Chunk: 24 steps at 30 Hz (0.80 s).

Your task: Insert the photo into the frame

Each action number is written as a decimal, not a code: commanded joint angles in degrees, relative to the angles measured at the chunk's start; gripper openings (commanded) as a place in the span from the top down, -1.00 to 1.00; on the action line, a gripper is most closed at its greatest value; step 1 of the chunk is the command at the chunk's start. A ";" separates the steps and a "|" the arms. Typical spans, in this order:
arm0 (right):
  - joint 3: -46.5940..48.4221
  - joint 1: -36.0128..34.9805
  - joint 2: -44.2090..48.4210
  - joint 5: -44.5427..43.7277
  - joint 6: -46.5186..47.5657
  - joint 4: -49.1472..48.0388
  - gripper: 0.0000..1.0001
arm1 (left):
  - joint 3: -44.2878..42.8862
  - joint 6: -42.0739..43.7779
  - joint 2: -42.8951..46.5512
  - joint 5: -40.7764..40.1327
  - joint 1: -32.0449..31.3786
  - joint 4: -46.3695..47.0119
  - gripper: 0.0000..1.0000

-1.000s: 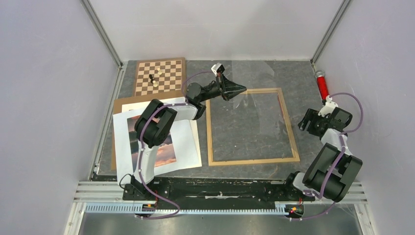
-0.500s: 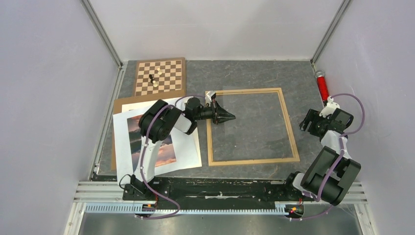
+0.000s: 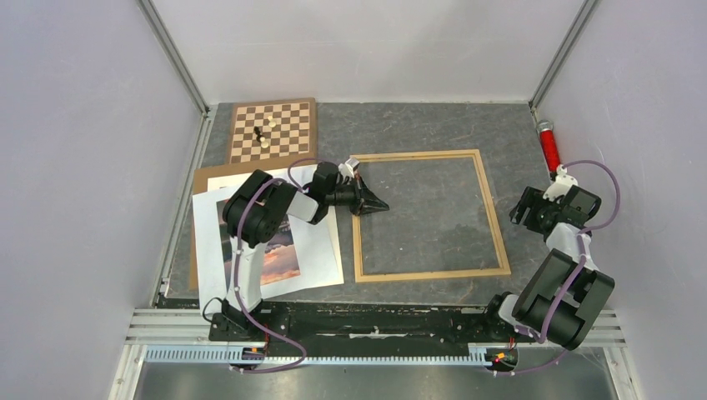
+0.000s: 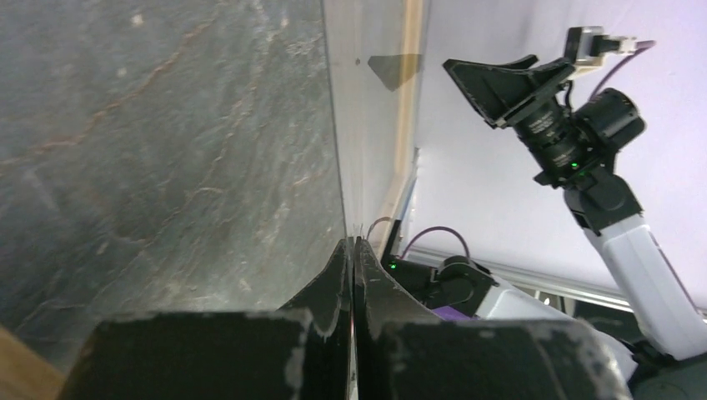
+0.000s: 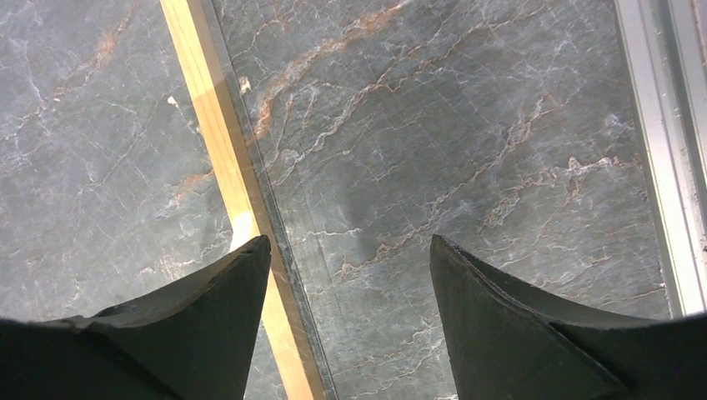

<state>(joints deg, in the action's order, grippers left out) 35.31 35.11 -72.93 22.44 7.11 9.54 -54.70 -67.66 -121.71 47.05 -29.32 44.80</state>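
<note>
The light wood frame (image 3: 498,225) lies flat on the dark table at centre right. The photo (image 3: 279,250), an orange-pink sunset print, lies on white sheets to the left of the frame, partly hidden under my left arm. My left gripper (image 3: 379,204) is low at the frame's left side. In the left wrist view it (image 4: 352,242) is shut on the edge of a thin clear pane (image 4: 367,125) that runs out along the frame's wood strip (image 4: 410,100). My right gripper (image 3: 521,208) is open and empty beside the frame's right border (image 5: 213,108).
A chessboard (image 3: 273,131) with a few pieces sits at the back left. A brown backing board (image 3: 203,179) and white sheets (image 3: 321,250) lie under the photo. A red cylinder (image 3: 549,148) lies at the right wall. A metal rail (image 5: 667,167) borders the table's right side.
My left gripper has drawn back from the frame's far top edge to its left side and dropped low, bringing the clear pane down. The right arm has barely moved.
</note>
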 commanded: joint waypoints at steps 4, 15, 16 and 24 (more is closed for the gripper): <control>-1.68 0.12 1.59 0.97 1.36 -2.69 -0.45 | -2.08 9.89 2.16 -2.72 0.36 -8.66 0.95; -3.24 0.12 2.96 0.60 3.28 -2.87 -0.45 | -3.72 13.07 3.70 -4.06 1.33 -12.84 0.95; -3.23 0.13 2.95 0.61 3.33 -2.76 -0.45 | -3.68 13.29 3.93 -4.07 1.39 -12.83 0.95; -3.40 0.13 3.31 1.01 3.43 -2.68 -0.44 | -3.05 13.87 4.64 -5.33 1.99 -13.15 0.95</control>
<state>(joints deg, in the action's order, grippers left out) 32.01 35.11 -71.16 22.46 9.72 8.97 -56.84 -57.08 -120.68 43.68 -28.16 31.07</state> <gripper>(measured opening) 0.724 0.025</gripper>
